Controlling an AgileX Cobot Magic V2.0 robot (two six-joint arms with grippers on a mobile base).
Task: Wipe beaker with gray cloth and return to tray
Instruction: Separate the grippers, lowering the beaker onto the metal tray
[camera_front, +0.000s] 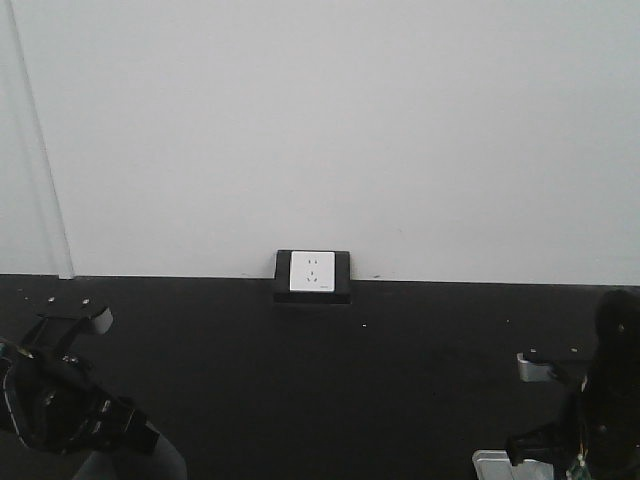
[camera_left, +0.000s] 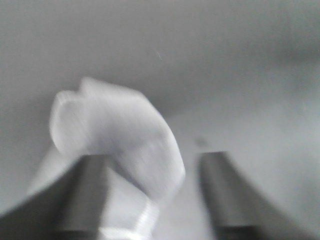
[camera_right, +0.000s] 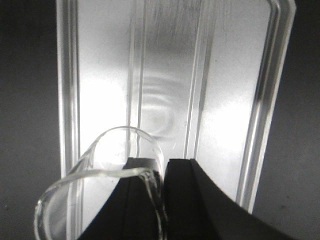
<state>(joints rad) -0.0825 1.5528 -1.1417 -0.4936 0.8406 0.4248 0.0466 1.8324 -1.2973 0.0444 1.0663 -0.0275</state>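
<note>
The beaker (camera_right: 100, 165) is seen as clear, glossy glass. The tray (camera_right: 170, 75) is made of bright silver metal, smooth and strongly reflecting. The fingers (camera_right: 195, 200) of the right gripper (camera_right: 162, 175) are shown as matt black. The cloth (camera_left: 115, 145) looks pale and soft, though it is blurred. The table (camera_front: 400, 380) is finished in matt black.

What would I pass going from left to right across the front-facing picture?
left arm, low in the corner → wall socket, in the middle → right arm, low at the right edge.
</note>
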